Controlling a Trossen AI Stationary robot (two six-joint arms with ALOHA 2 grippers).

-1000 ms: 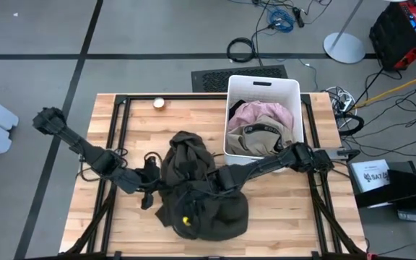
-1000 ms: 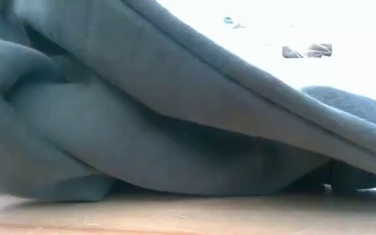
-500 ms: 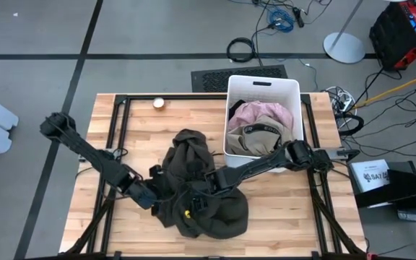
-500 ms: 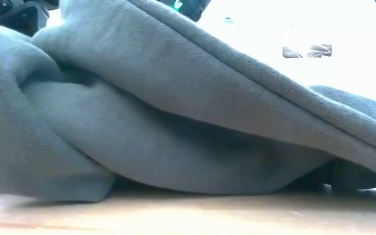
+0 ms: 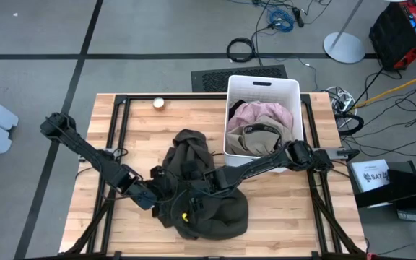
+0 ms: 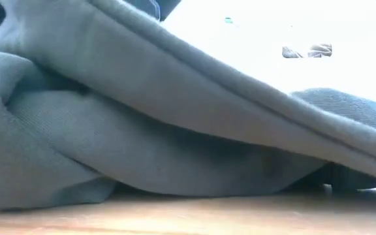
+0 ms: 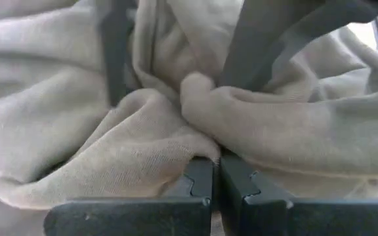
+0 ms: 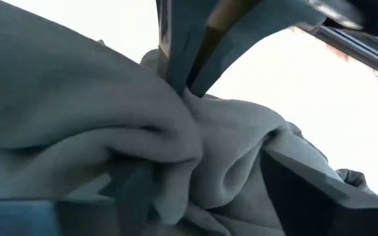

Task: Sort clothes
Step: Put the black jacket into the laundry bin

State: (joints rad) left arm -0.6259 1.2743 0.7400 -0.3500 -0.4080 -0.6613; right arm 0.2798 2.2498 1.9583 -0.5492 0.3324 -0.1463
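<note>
The large dark olive garment (image 5: 201, 191) lies crumpled in a heap on the wooden bench (image 5: 121, 123), at the centre of its near half, just beside the white bin (image 5: 263, 85) but not touching it as far as the high view shows. Part of the cloth is drawn up into a ridge running toward the far side; the rest spreads in a rounded mass nearer the front edge. In the low view the same garment (image 6: 175, 143) fills almost the whole frame, its folds resting on the bench surface.

The left pincer (image 5: 157, 189) is buried in the left edge of the heap. In the left wrist view its fingers (image 7: 202, 187) stand pressed together with a fold of the olive cloth (image 7: 143, 137) bunched at their tips; it is closed on the garment. The right pincer (image 5: 209, 182) reaches from the right into the middle of the same heap. In the right wrist view the cloth (image 8: 110, 131) wraps around and between its fingers (image 8: 307, 180), which stand apart with fabric gathered between them; whether they actually clamp it I cannot tell.

Inside the bin lie further clothes: a pale pink garment (image 5: 262, 113) toward the middle, a beige garment with a lettered waistband (image 5: 258, 137) at the near end, and a black item (image 5: 240, 107) at the far left corner.

A small round pale object (image 5: 159, 102) sits near the bench's far edge, well apart from the heap.
</note>
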